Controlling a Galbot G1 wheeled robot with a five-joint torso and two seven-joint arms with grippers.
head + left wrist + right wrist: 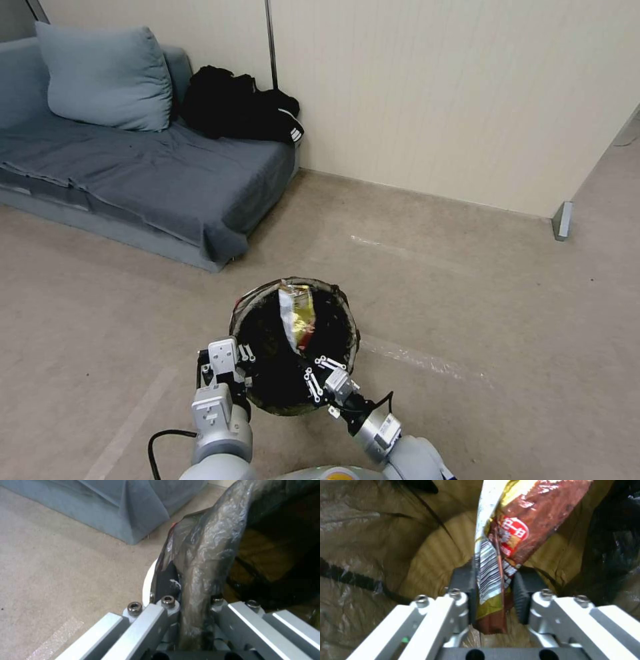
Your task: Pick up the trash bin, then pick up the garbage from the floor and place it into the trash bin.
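Left pincer [230,363] clamps trash bin [347,320] rim, right pincer [493,590] grips snack wrapper [506,542] inside bin; wrapper could cling to pads on release

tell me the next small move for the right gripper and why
Probably open the right gripper and let go. It is clamped on the snack wrapper, which already hangs inside the trash bin over the dark liner, while the left gripper grips the bin's rim, so the wrapper should fall in.
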